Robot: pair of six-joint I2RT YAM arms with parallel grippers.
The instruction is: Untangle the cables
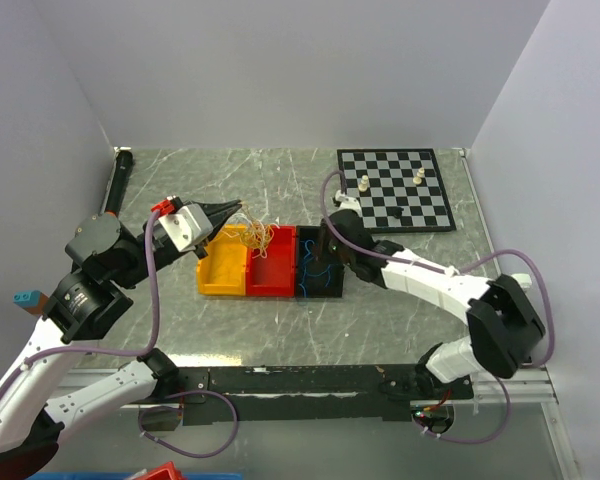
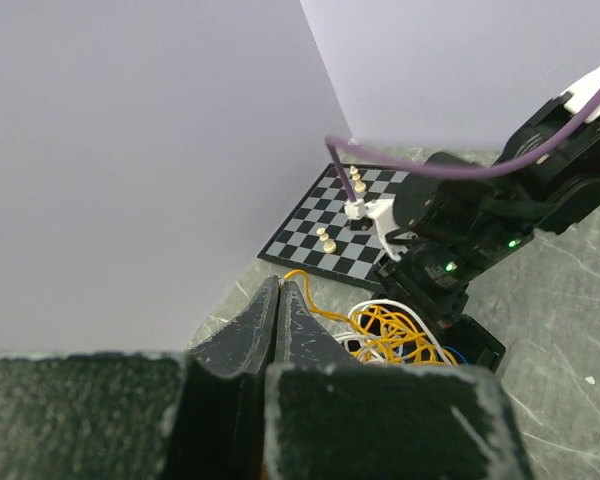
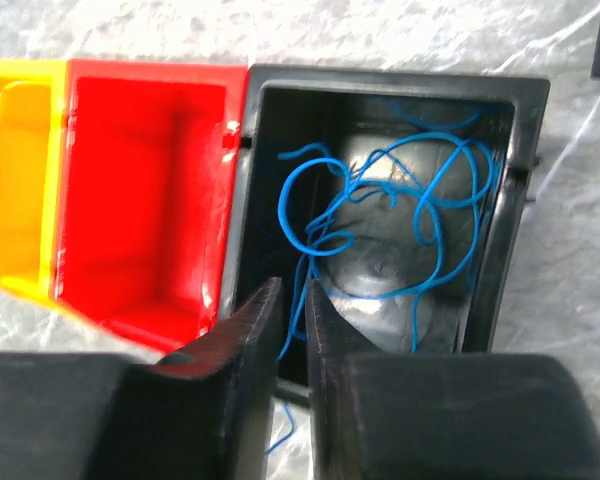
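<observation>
A clump of yellow-orange and white cables (image 1: 256, 236) hangs over the yellow bin (image 1: 220, 278) and red bin (image 1: 272, 280). My left gripper (image 1: 230, 212) is shut on a yellow-orange strand of it. In the left wrist view the strand (image 2: 320, 300) runs out of the pinched tips of the left gripper (image 2: 280, 282) down to the clump (image 2: 400, 335). Loose blue cables (image 3: 380, 220) lie in the black bin (image 3: 390, 80). My right gripper (image 3: 292, 290) hovers at that bin's near edge, jaws a narrow gap apart, with a blue strand running below the gap, not pinched.
The three bins stand side by side mid-table: yellow (image 3: 15, 170), red (image 3: 140, 200), black (image 1: 332, 290). A chessboard (image 1: 395, 190) with a few pieces lies at the back right. Grey walls close in the left, back and right sides.
</observation>
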